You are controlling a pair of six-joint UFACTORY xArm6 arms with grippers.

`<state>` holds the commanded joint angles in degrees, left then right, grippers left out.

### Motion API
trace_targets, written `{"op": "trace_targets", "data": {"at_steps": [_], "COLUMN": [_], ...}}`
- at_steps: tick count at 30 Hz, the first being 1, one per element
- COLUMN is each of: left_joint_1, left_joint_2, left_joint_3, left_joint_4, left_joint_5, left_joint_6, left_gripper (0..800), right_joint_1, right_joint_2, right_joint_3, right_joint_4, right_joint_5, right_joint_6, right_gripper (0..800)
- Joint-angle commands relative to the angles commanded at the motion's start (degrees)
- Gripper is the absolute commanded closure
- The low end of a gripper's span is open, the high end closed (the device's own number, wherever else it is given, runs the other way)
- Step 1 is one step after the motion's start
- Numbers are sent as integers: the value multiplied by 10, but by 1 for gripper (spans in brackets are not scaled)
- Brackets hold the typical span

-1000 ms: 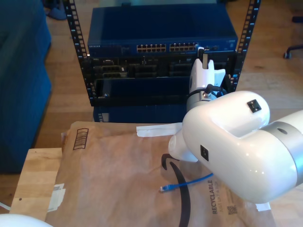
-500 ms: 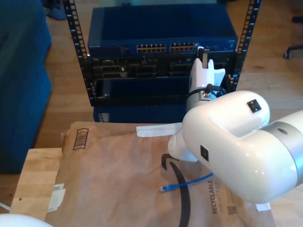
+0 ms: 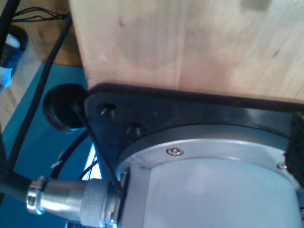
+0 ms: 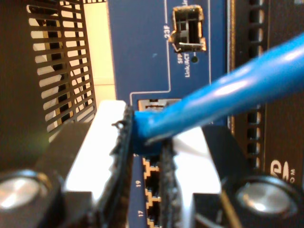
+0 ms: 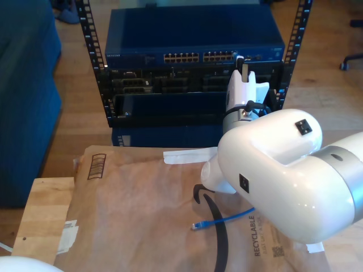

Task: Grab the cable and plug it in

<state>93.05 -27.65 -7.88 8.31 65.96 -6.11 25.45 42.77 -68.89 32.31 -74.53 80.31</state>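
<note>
My second claw [image 4: 145, 142] — clamped on the cable [image 4: 223, 92], ports just beyond.

A light wooden table [image 5: 42, 212] sits at the bottom of the exterior view, its bare top showing at that view's left. Brown paper [image 5: 142, 209] printed with a barcode and the word RECYCLABLE covers most of it, held by pale tape [image 5: 67, 237] at the exterior view's left edge and a white strip [image 5: 187, 154] at the far edge. On the paper lies the free end of the cable [image 5: 221, 219], thin and bright blue, beside a curved black printed line. Beyond the table, a rack of dark blue equipment [image 5: 193, 62] stands on the wooden floor [image 5: 82, 122]
</note>
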Motion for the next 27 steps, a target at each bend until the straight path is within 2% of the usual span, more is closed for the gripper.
{"op": "trace_targets", "data": {"at_steps": [27], "left_joint_1": [0], "left_joint_2": [0], "left_joint_3": [0], "left_joint_4": [0], "left_joint_5": [0], "left_joint_6": [0], "left_gripper": [1], "right_joint_1": [0], "right_joint_2": [6], "right_joint_3": [-8], "right_joint_4": [0], "right_joint_5": [2], "right_joint_6": [1], "right_gripper": [800]}}
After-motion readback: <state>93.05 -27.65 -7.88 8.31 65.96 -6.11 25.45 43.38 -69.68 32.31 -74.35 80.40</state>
